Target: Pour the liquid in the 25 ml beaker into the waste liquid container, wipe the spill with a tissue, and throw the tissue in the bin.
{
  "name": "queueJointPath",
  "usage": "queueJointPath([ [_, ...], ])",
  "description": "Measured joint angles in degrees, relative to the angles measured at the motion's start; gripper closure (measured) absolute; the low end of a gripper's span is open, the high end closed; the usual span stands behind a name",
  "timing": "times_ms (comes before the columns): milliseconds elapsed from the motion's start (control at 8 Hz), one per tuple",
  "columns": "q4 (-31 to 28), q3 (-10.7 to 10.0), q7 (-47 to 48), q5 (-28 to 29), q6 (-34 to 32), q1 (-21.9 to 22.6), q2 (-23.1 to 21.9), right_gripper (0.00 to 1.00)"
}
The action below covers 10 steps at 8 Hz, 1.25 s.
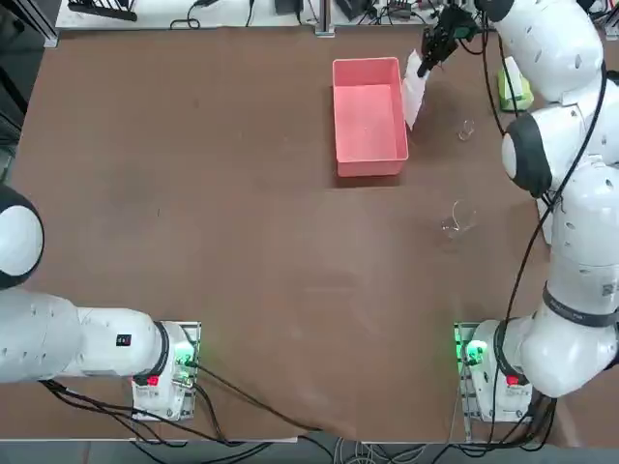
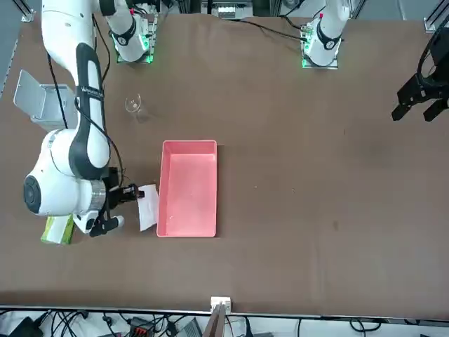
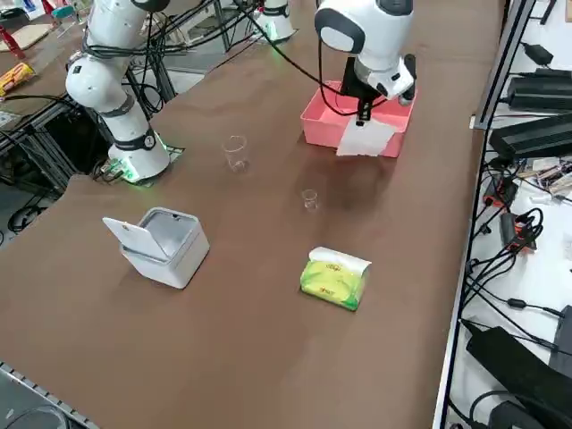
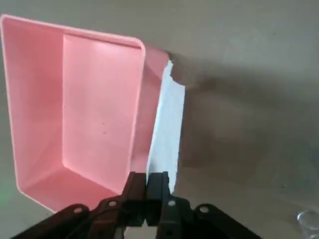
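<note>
My right gripper [image 4: 148, 185] pinches the tissue [image 4: 167, 134] beside the waste liquid container [image 4: 75, 114], jaws clamped. I should press it flat on the tabletop [image 1: 193, 193] and drag slowly across the spill.

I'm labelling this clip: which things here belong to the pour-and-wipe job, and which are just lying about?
Job:
- right gripper, shut on the tissue
- 25 ml beaker
- waste liquid container
- bin

Lying about:
- larger beaker
- green tissue pack

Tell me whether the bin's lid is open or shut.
Open. The bin has its lid tipped up and back, showing the hollow inside; the front view shows the raised lid too.
</note>
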Motion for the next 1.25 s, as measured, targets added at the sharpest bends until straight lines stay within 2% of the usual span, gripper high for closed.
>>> queueJointPath([
  [250, -0.1, 0.1, -0.3, 0.1, 0.0, 0.0, 0.9, 0.98],
  [625, -0.1, 1.4, -0.4, 0.2, 0.0, 0.2, 1.7, 0.97],
  [1250, -0.2, 2.0, -0.4, 3.6, 0.5, 0.3, 3.4, 0.97],
])
